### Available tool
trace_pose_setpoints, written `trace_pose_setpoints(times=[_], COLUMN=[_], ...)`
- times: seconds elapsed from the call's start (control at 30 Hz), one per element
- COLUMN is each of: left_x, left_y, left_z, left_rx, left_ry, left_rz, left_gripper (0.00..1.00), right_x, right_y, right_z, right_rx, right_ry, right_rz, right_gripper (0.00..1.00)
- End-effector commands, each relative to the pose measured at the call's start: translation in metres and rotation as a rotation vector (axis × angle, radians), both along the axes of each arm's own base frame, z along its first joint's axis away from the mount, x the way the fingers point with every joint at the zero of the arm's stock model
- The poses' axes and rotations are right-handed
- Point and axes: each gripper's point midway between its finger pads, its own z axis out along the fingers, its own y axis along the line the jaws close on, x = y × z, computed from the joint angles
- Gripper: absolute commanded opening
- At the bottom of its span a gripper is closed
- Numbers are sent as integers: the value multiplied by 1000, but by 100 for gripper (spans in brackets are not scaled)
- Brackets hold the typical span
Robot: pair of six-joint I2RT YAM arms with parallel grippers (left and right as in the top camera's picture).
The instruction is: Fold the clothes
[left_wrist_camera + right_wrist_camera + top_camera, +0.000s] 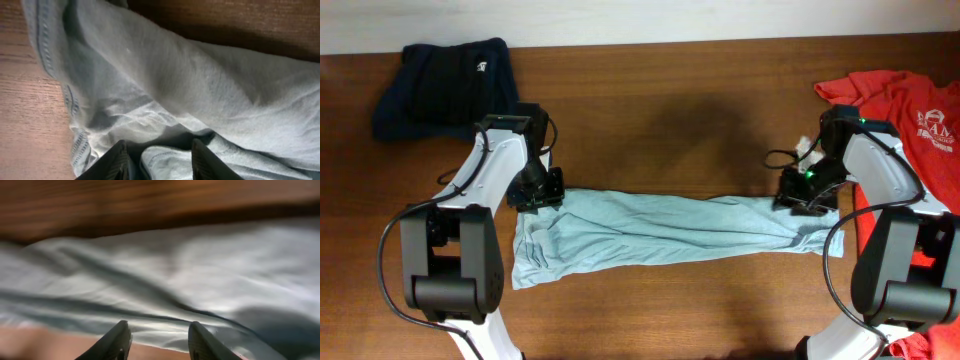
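Left gripper (158,146), fingers parted, hangs low over the bunched left end of the pale blue shirt (660,228), a fold of cloth lying between its tips and the stitched hem running down the left of the wrist view. At the other end the right gripper (158,326) is likewise spread, its tips just above the shirt's near edge; that view is blurred, so contact with the cloth cannot be judged.

The shirt lies in a long, wrinkled band across the middle of the table (670,110), gathered narrow toward the right of the frame and fuller at lower left. Neither claw appears to have closed on it.

The step in hand looks like taking hold of both ends to spread or draw the shirt flat before the first fold. Next, each claw would need to drop onto a single edge and close, then lift together so the cloth does not twist.

The left arm (495,165) reaches up from lower left and bends in to the shirt's upper left corner; the right arm (880,165) mirrors it from lower right. A navy garment (445,85) sits folded at upper left, a red shirt (910,110) heaped at the right edge.
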Motion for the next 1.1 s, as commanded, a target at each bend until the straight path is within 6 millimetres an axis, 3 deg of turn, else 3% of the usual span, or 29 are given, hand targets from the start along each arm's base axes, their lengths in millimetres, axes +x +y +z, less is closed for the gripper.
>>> trace_pose_setpoints(times=[0.0,0.27,0.5,0.63,0.83,1.07], left_x=[1,22,23,19,15,17], left_y=[0,-7,-1,0,2,6], left_z=[-2,-4,-5,-10,-15,-15], left_rx=[-1,-38,-4,-2,10,34], left_ry=[-5,-90,-95,-86,-76,-86], left_rz=[-3,-1,-4,-4,-5,-5], left_gripper=[42,42,42,42,42,42], right_x=[16,30,29,23,9,9], right_y=[26,30,29,13,-31,-53], right_z=[18,12,-6,-16,-28,-29], right_rx=[177,162,53,-43,-261,-282], right_ry=[-133,-190,-162,-115,-15,-15], right_rz=[113,155,211,183,68,3], right_gripper=[43,43,43,43,43,45])
